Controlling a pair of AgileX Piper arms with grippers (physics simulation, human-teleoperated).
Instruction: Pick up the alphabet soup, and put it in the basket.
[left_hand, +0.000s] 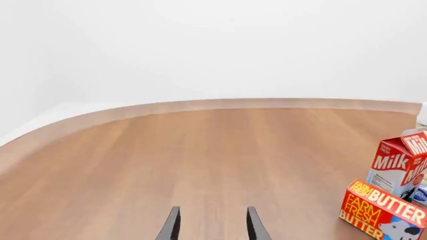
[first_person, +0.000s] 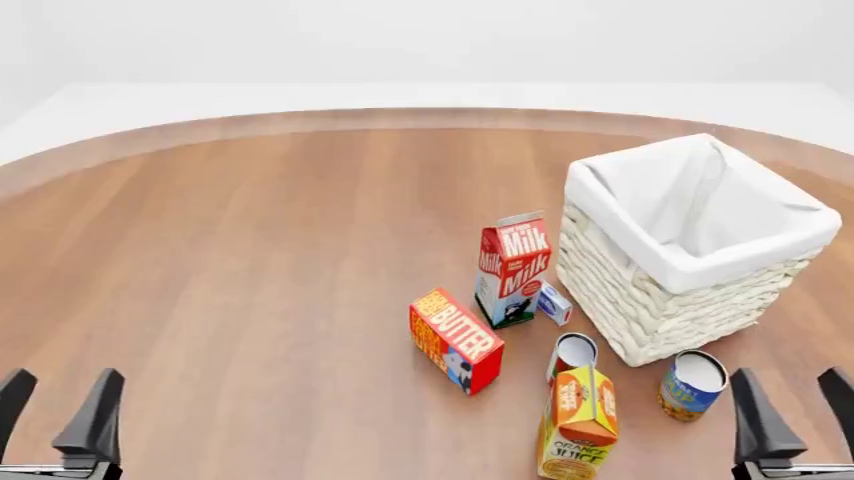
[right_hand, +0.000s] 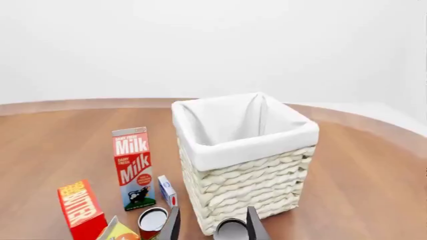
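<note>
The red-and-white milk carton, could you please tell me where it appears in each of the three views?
Left wrist view: the red-and-white milk carton sits at the picture's edge, behind the orange butter box.
Front view: the carton stands upright mid-table, just left of the white woven wicker basket.
Right wrist view: the carton stands beside the basket.
Shared landmark: the butter box.

Blue/yellow alphabet soup (first_person: 693, 385) w/ silver top, white woven basket (first_person: 663, 300), red-white milk carton (first_person: 513, 268), red-yellow butter box (first_person: 455, 340)
</note>
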